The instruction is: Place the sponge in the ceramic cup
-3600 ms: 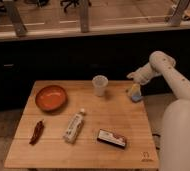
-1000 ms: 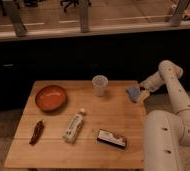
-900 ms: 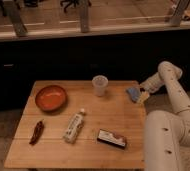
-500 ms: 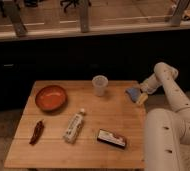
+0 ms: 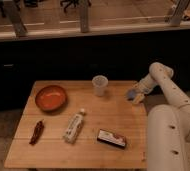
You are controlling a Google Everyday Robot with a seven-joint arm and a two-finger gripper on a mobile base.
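The ceramic cup (image 5: 100, 85), pale and handleless, stands upright at the back middle of the wooden table (image 5: 93, 150). The sponge (image 5: 133, 94), a small blue block with a yellowish side, is at the table's right edge, right of the cup. My gripper (image 5: 135, 93) comes in from the right on the white arm and is closing on the sponge, just above the tabletop. A gap of bare wood separates the sponge from the cup.
An orange-red bowl (image 5: 51, 97) sits at the back left. A white bottle (image 5: 74, 126) lies in the middle, a dark packet with a red-and-white label (image 5: 111, 138) at the front right, a dark red object (image 5: 36, 132) at the front left. The robot's white body (image 5: 168, 140) stands right of the table.
The arm's wrist and elbow have shifted slightly left, toward the cup, with the sponge staying at the gripper. Everything else on the table is where it was.
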